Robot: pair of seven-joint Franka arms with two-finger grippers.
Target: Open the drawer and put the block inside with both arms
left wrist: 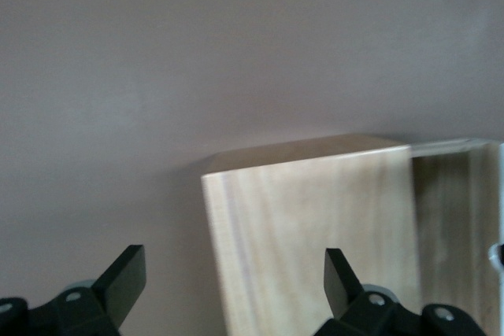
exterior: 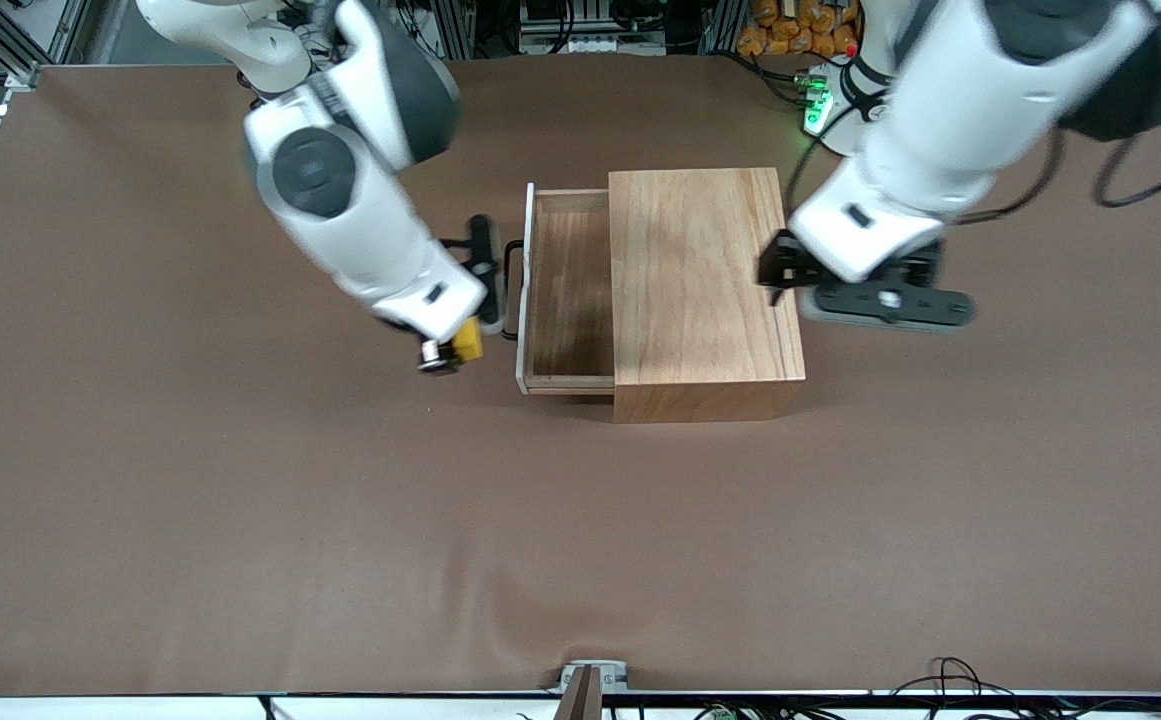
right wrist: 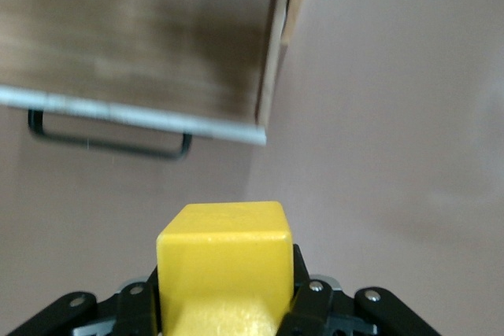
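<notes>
Right gripper (exterior: 460, 345) up over brown counter (exterior: 240, 500), just off drawer's front, jaws clamped on yellow block (right wrist: 224, 261); block sits between jaws, clear of counter. Ahead of those jaws: drawer (exterior: 570, 290) pulled out of wooden box (exterior: 700, 290), white front edge and black wire handle (right wrist: 110, 138) facing them, tray bare wood inside. Left gripper (left wrist: 228, 289) over box's edge at left arm's end, jaws spread wide, gripping nothing; box top and counter show between them.
</notes>
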